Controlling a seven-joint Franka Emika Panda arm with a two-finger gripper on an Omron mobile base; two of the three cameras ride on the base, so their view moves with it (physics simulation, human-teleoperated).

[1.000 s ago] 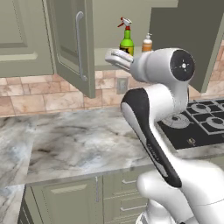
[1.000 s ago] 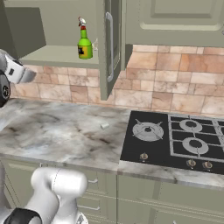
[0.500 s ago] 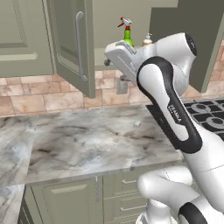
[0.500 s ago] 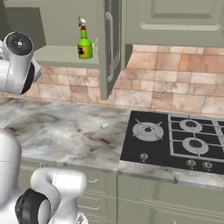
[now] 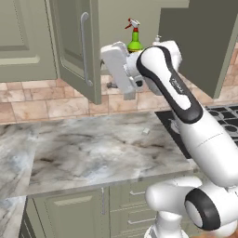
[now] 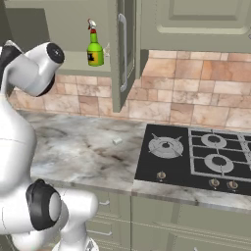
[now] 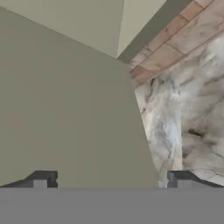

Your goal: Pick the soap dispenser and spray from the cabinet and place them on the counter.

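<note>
The green spray (image 5: 135, 41) with its red-and-white trigger stands on the shelf of the open olive cabinet (image 5: 76, 51). It is also in the right base view, as the spray (image 6: 94, 49) left of the open cabinet door (image 6: 122, 54). To its right the soap dispenser (image 5: 158, 39) is almost hidden behind my arm; just its white pump top peeks out. My gripper (image 5: 119, 91) hangs open and empty in front of the shelf, beside the open door's lower edge. In the hand view the gripper (image 7: 111, 181) faces that door from close by. The marble counter (image 5: 93, 148) lies below.
A black stovetop (image 6: 196, 157) sits at the right end of the counter (image 6: 83, 142). A small white scrap (image 6: 117, 141) lies on the marble near the stove. Tiled backsplash (image 6: 196, 103) runs behind. A second cabinet door (image 5: 200, 42) stands open on the right.
My arm has folded upward in front of the cabinet and now covers most of the soap dispenser. The hand shifted slightly left toward the door. The jaws stayed open.
</note>
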